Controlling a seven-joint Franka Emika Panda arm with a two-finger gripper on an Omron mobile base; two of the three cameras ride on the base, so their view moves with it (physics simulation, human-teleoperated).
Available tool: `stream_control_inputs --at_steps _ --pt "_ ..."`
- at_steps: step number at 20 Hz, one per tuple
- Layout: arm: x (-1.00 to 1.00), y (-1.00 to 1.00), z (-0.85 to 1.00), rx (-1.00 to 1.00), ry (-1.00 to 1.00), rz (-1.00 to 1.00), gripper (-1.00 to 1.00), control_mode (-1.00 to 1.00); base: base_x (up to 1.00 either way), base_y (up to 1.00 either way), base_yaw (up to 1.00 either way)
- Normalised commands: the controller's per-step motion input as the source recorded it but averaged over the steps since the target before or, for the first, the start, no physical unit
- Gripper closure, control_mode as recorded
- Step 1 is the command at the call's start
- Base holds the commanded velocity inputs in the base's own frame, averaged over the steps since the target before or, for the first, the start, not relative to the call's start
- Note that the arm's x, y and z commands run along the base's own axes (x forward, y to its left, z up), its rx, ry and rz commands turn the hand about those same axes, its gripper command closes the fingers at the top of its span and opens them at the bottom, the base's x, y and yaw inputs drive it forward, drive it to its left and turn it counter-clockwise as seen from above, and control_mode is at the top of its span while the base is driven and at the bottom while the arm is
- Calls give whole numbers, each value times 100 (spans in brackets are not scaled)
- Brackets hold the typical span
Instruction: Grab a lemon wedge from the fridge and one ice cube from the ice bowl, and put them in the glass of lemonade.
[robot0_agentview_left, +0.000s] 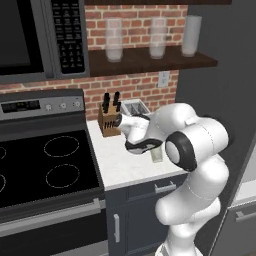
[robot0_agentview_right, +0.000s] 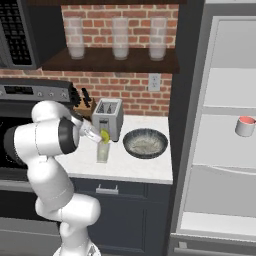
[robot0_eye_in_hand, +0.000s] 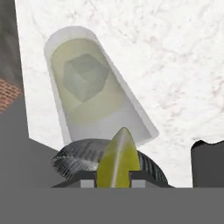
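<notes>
Pincer (robot0_agentview_right: 103, 136) closed on the lemon wedge (robot0_agentview_right: 105, 135), poised just above the glass of lemonade (robot0_agentview_right: 103, 151). In the hand view the wedge (robot0_eye_in_hand: 118, 159) stands pinched between the two tips, pointing toward the mouth of the glass (robot0_eye_in_hand: 87, 94), which already carries an ice cube (robot0_eye_in_hand: 85, 81) in the pale liquid.

Places, all taken from the glass, largest first:
- Fridge (robot0_agentview_right: 220, 125): to the right, door open, white shelves showing, a red-topped white cup (robot0_agentview_right: 245, 126) on one.
- Table (robot0_agentview_right: 135, 167): white marble, under the glass.
- Ice bowl (robot0_agentview_right: 145, 143): just beside, to the right.
- Toaster (robot0_agentview_right: 108, 118): just behind.

Risks, as I judge them:
- In the hand view only the tip of the wedge overlaps the glass mouth. Release here may drop the wedge onto the rim or the table.
- The pincer hangs close over the rim. A descent off line could knock the tumbler over and spill it.
- The wedge may cling to one fingertip on opening and fall askew.
</notes>
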Motion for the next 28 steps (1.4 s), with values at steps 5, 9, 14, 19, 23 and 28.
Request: stream_control_inputs --at_steps 5,9,14,19,23,28 --pt "-68 -18 -5 0 -3 -1 100 -100 0 0 0" --pt "-66 -38 0 0 -1 -2 100 -100 0 0 0" --pt "-9 -25 0 0 0 -2 -100 -100 0 0 0" --pt "9 -1 -2 0 0 -3 -100 -100 0 0 0" --pt "1 15 0 0 0 -3 -100 -100 0 0 0" --pt "-7 30 7 0 -3 -5 -100 -100 0 0 0"
